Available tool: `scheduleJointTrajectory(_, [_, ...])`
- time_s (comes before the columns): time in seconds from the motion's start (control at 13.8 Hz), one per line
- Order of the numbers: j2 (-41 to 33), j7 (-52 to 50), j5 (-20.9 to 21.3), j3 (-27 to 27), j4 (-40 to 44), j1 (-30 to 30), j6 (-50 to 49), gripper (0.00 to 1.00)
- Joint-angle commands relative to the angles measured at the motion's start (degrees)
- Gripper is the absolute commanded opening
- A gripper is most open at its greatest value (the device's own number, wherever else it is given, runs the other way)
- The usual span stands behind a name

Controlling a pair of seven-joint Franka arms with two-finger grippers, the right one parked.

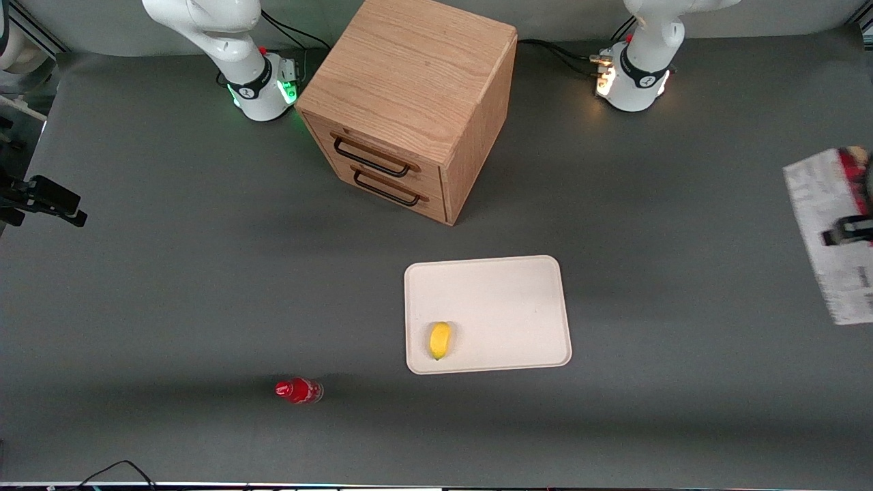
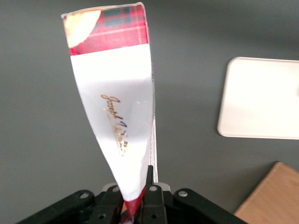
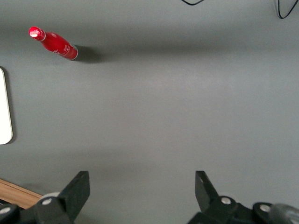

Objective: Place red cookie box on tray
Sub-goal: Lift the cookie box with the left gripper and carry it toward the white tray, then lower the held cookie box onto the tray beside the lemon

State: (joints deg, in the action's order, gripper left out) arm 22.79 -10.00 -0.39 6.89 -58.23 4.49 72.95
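The red cookie box (image 2: 119, 121) is a slim carton: red plaid end, white panel with gold cursive writing I can't read. It's up off the desk (image 1: 204, 286) at the working arm's edge, pinched in the gripper (image 2: 135, 198) jaws. The tray (image 1: 518, 300) sits mid-desk.

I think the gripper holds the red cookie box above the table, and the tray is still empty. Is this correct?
Not entirely. The gripper does hold the red cookie box above the table, toward the working arm's end. But the tray is not empty: the front view shows a small yellow fruit lying on it, near the corner closest to the red bottle.
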Motion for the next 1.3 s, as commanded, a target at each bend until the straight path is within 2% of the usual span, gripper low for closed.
scheduleJointTrajectory(0.0, [-0.90, -13.51, 3.72, 10.91, -10.02, 0.17, 7.51, 0.00])
scheduleJointTrajectory(0.14, [-0.55, -22.83, 5.48, 17.16, -18.55, 0.17, 18.13, 0.00])
scheduleJointTrajectory(0.36, [1.55, -26.12, 5.49, 20.26, -29.29, -0.18, 35.27, 0.00])
scheduleJointTrajectory(0.51, [7.33, -25.51, 7.06, 20.79, -29.40, -1.58, 42.41, 0.00])
scheduleJointTrajectory(0.65, [13.04, -25.51, 11.89, 22.11, -29.40, -2.12, 48.04, 0.00])
scheduleJointTrajectory(0.87, [19.12, -26.12, 16.29, 22.20, -29.66, -3.34, 55.78, 0.00])
scheduleJointTrajectory(1.01, [22.11, -26.39, 19.89, 22.20, -29.66, -4.40, 58.70, 0.00])
scheduleJointTrajectory(1.23, [23.62, -26.39, 22.80, 22.20, -29.66, -4.32, 58.79, 0.01])
